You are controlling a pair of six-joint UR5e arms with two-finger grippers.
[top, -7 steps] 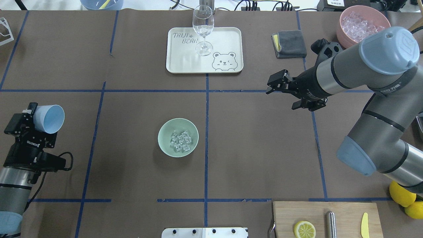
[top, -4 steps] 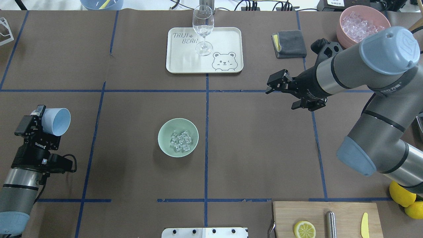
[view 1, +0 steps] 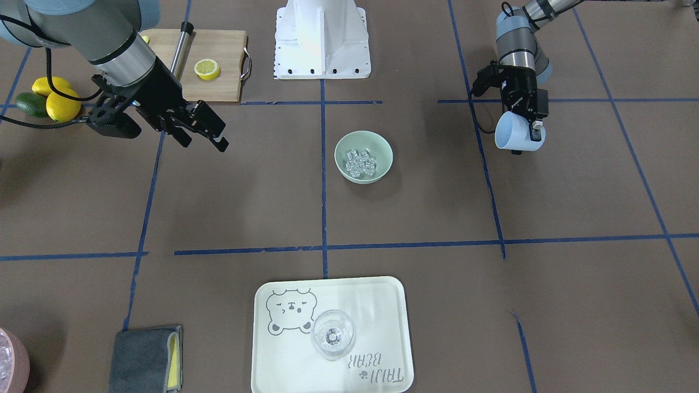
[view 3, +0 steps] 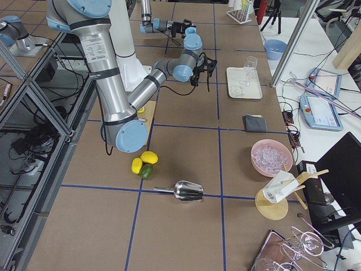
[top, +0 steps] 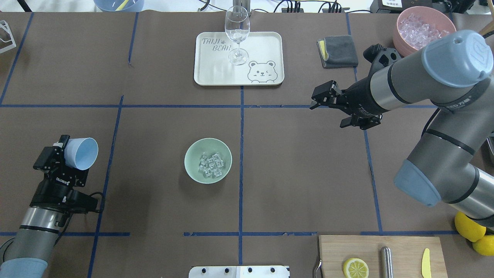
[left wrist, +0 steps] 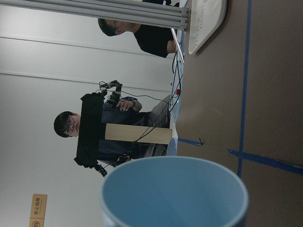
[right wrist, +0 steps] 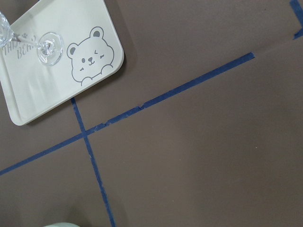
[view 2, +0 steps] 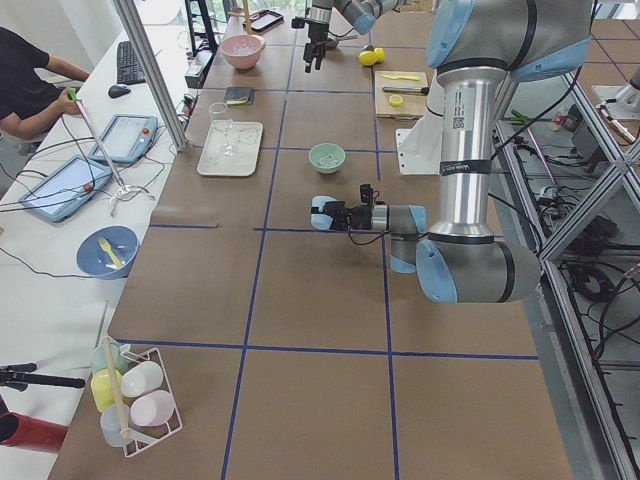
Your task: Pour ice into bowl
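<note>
Blue cup, clamped in the left gripper, sits tilted; right it before lowering, clear of the bowl.

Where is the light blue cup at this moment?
In the overhead view the light blue cup is at the left side, held tilted in the left gripper, well apart from the mint-green bowl to its right.

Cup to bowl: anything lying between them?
Nothing but bare brown table cover and one blue tape line between cup and bowl, as the overhead view shows.
</note>
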